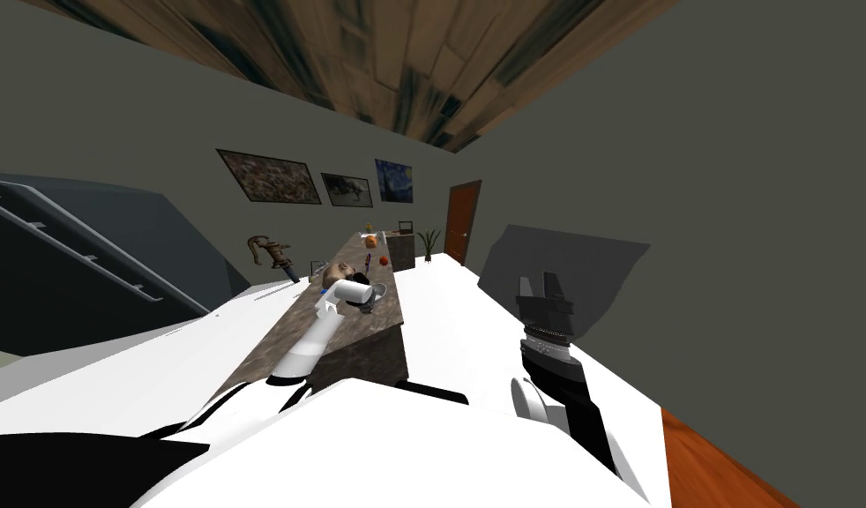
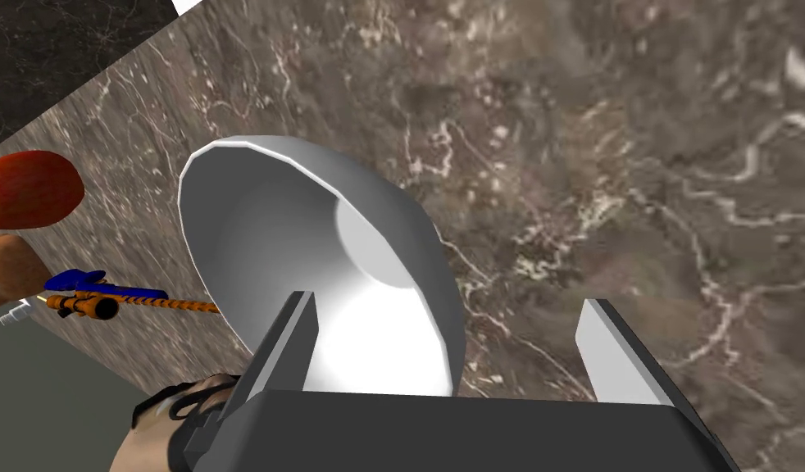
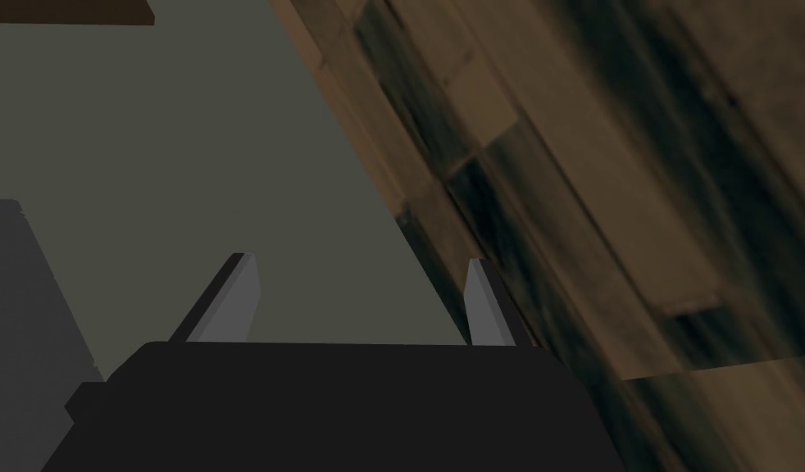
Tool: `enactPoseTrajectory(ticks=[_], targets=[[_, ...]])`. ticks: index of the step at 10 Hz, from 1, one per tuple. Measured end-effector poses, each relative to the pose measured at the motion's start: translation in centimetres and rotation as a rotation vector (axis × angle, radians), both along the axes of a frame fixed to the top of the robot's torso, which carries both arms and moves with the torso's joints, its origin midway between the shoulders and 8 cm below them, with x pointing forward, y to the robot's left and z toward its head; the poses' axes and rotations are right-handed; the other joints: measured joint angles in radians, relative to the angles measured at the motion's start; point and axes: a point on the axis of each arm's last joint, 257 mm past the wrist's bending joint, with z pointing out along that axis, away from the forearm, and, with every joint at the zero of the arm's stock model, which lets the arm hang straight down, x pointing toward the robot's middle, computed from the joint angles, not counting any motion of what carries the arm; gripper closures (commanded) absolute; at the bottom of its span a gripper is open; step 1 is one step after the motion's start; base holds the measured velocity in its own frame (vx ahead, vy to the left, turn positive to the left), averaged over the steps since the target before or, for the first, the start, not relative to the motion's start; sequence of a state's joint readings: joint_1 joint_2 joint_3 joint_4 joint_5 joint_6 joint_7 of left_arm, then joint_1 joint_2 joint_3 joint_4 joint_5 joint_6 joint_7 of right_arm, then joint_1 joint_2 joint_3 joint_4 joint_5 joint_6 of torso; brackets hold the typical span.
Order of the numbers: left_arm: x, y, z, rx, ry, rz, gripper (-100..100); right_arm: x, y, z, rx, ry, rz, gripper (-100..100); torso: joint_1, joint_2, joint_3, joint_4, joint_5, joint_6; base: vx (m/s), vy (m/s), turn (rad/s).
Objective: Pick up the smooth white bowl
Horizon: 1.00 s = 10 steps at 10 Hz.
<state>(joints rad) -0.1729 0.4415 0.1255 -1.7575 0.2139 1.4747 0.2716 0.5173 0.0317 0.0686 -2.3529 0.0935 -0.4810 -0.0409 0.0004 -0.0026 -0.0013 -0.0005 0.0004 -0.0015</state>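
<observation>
**A furnished house interior**

A home is indicated by framed pictures [image 1: 270, 176] hung on the grey wall, upper left of centre in the head view. A brown door [image 1: 463, 220] and a potted plant [image 1: 429, 242] are seen just right of them. What looks like a large dark cabinet with a long metal handle is seen at the left edge. At centre, a long stone-topped counter [image 1: 369, 348] is set with a white bowl [image 2: 294, 238], a round orange-red item [image 1: 384, 261] and other small household things.
</observation>
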Motion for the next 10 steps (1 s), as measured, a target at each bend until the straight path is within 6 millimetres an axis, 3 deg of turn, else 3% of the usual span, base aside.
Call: enactPoseTrajectory(ticks=[4, 5, 6, 9, 10], targets=[[0.0, 0.0, 0.0, -0.003, 0.001, 0.002, 100, 0.0, 0.0, 0.0, 0.0, 0.0, 0.0, 0, 0.0, 0.0, 0.0, 0.0, -0.001, 0.001, 0.0, 0.0, 0.0], [-0.1, 0.0, -0.1, -0.003, 0.002, 0.003, 0, 0.0, 0.0, 0.0, 0.0, 0.0, 0.0, 0, 0.0, 0.0, 0.0, 0.0, -0.001, 0.001, 0.0, 0.0, 0.0], [-0.1, 0.0, -0.1, -0.003, 0.002, 0.003, 100, 0.0, 0.0, 0.0, 0.0, 0.0, 0.0, 0, 0.0, 0.0, 0.0, 0.0, -0.001, 0.001, 0.003, 0.002, -0.012], [-0.4, -0.4, 1.3, -0.001, 0.0, -0.001, 100, 0.0, 0.0, 0.0, 0.0, 0.0, 0.0, 0, -0.001, 0.0, 0.0, 0.001, -0.001, 0.001, 0.0, 0.0, 0.0], [-0.4, -0.4, 1.4, -0.002, 0.002, 0.0, 0, 0.0, 0.0, 0.0, 0.0, 0.0, 0.0, 0, -0.001, 0.0, 0.0, 0.0, -0.001, 0.001, 0.0, 0.0, 0.0]])
